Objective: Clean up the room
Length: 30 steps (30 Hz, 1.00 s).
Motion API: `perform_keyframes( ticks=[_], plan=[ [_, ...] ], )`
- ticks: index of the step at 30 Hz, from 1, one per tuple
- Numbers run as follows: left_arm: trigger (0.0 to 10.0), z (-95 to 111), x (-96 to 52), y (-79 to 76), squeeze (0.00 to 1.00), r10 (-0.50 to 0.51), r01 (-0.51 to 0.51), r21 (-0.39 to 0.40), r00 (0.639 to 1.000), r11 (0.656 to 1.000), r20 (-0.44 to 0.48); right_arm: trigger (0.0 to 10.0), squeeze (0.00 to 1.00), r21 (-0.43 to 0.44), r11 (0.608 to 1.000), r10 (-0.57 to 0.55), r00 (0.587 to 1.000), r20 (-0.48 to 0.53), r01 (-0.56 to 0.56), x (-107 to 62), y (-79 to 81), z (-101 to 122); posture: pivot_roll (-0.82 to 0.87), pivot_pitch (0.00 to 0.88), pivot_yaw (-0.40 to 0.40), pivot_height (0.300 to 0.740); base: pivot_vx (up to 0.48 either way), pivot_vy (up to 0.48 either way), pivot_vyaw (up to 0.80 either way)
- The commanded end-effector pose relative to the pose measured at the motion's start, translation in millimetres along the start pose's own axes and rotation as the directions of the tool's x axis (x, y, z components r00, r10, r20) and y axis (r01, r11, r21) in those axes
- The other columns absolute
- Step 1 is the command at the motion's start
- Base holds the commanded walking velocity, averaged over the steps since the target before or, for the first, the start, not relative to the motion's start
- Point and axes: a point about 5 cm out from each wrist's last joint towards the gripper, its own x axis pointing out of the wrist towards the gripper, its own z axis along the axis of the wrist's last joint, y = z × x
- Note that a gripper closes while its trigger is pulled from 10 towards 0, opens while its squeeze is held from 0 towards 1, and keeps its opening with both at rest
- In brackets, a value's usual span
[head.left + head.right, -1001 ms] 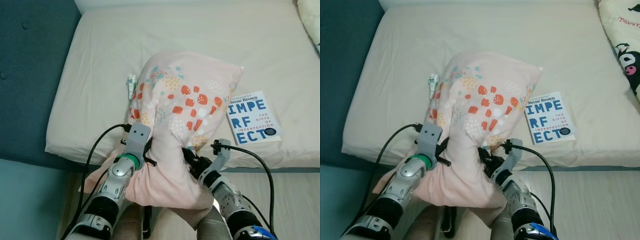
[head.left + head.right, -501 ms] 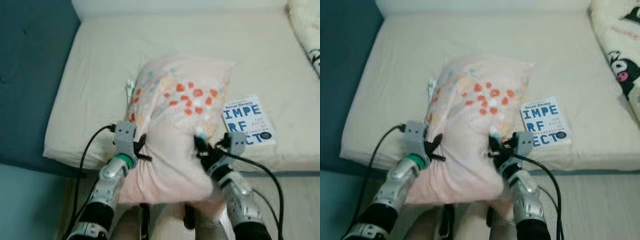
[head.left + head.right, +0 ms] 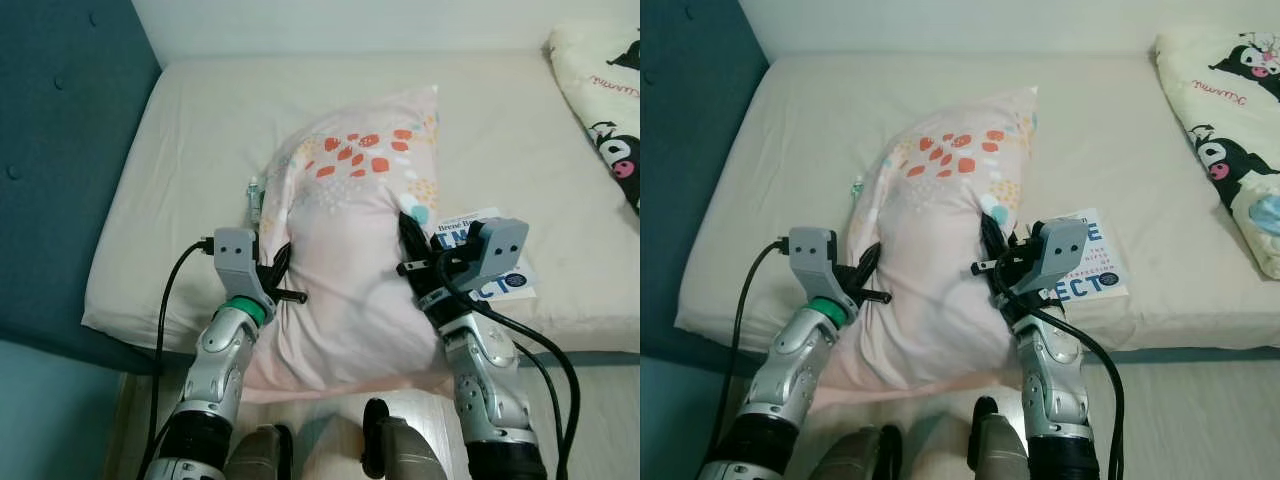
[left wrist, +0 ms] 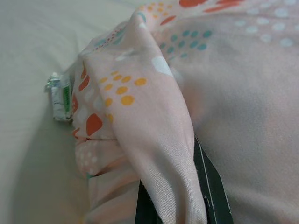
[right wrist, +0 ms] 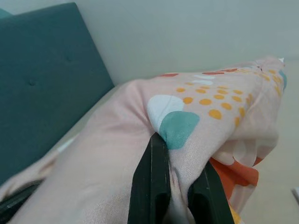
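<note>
A pale pink pillow (image 3: 350, 240) with orange, teal and yellow spots is held up lengthwise above the cream mattress (image 3: 200, 130), its lower end hanging over the front edge. My left gripper (image 3: 276, 272) is shut on a fold at the pillow's left side; the left wrist view has cloth pinched between the black fingers (image 4: 212, 186). On the pillow's right side my right gripper (image 3: 412, 236) is shut on the fabric, and in the right wrist view its fingers (image 5: 152, 177) clamp a fold (image 5: 187, 126).
A blue-lettered book (image 3: 505, 283) lies on the mattress right of the pillow, partly behind my right wrist. A small white-and-green tube (image 3: 254, 196) sits left of the pillow. A teal headboard (image 3: 60, 150) stands at the left; a cartoon-print blanket (image 3: 605, 110) lies at the far right.
Both grippers have raised the pillow, and it now hangs stretched between them above the mattress. The camera has shifted too, bringing the blanket at the right into view.
</note>
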Motion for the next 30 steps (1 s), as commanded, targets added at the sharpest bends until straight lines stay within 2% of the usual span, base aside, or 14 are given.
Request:
perform_keyframes(
  ticks=[1, 4, 7, 8, 10, 11, 15, 23, 26, 30],
  plan=[
    [10.0, 6.8, 2.6, -17.8, 0.0, -0.085, 0.085, -0.001, 0.996, 0.996, 0.03, 0.0, 0.0, -0.018, 1.0, 0.019, 1.0, 0.006, -0.019, -1.3, 10.4, 2.4, -0.03, 0.096, 0.085, 0.74, 0.0, 0.0, 0.0],
    [10.0, 9.4, 2.5, -19.6, 0.0, -0.091, 0.092, -0.005, 0.995, 0.996, 0.039, 0.0, 0.0, -0.023, 1.0, -0.007, 1.0, -0.005, 0.007, -3.0, 9.1, 2.5, -0.02, 0.096, 0.085, 0.74, 0.0, 0.0, 0.0],
    [10.0, 18.1, 4.9, -22.0, 0.0, -0.091, 0.092, -0.019, 0.994, 0.996, 0.061, 0.0, 0.0, -0.05, 0.995, -0.086, 0.995, -0.042, 0.084, -5.2, 3.3, -0.5, -0.02, 0.1, 0.086, 0.74, 0.0, 0.0, 0.0],
    [10.0, 20.4, 5.9, -21.8, 0.0, -0.09, 0.091, -0.014, 0.994, 0.996, 0.066, 9.0, 0.0, -0.078, 0.991, -0.108, 0.993, -0.044, 0.104, -5.1, 2.1, -0.8, -0.02, 0.1, 0.086, 0.74, 0.0, 0.0, 0.0],
    [10.0, 22.2, 6.7, -21.5, 0.0, -0.089, 0.089, -0.007, 0.994, 0.996, 0.069, 9.0, 0.0, -0.109, 0.987, -0.127, 0.991, -0.042, 0.122, -4.9, 1.3, -0.6, -0.02, 0.1, 0.086, 0.74, 0.0, 0.0, 0.0],
    [10.0, 23.1, 6.5, -20.5, 0.0, -0.082, 0.083, -0.008, 0.994, 0.997, 0.066, 10.0, 0.0, -0.13, 0.983, -0.138, 0.989, -0.055, 0.13, -5.8, 0.2, -2.8, -0.02, 0.099, 0.083, 0.74, 0.0, 0.0, 0.0],
    [10.0, 23.8, 4.4, -17.7, 0.0, -0.068, 0.069, -0.004, 0.996, 0.998, 0.057, 10.0, 0.0, -0.158, 0.976, -0.162, 0.984, -0.072, 0.149, -8.0, -2.2, -6.1, -0.02, 0.101, 0.083, 0.74, 0.0, 0.0, 0.0],
    [10.0, 13.4, -7.1, -18.0, 0.0, -0.068, 0.067, 0.063, 0.998, 0.996, 0.018, 10.0, 0.0, -0.232, 0.963, -0.167, 0.981, -0.099, 0.141, -15.9, -1.4, -13.3, -0.01, 0.115, 0.076, 0.74, 0.0, 0.0, 0.0],
    [10.0, 12.5, -8.2, -21.4, 0.0, -0.086, 0.083, 0.116, 0.996, 0.99, 0.021, 10.0, 0.0, -0.235, 0.961, -0.172, 0.98, -0.101, 0.145, -16.5, 0.5, -15.0, -0.01, 0.118, 0.075, 0.74, 0.0, 0.0, 0.0],
    [10.0, 10.9, -7.7, -22.7, 0.0, -0.093, 0.091, 0.144, 0.996, 0.985, 0.007, 10.0, 0.0, -0.243, 0.959, -0.177, 0.978, -0.108, 0.147, -17.1, 0.3, -17.3, -0.01, 0.12, 0.075, 0.74, 0.0, 0.0, 0.0]
  ],
)
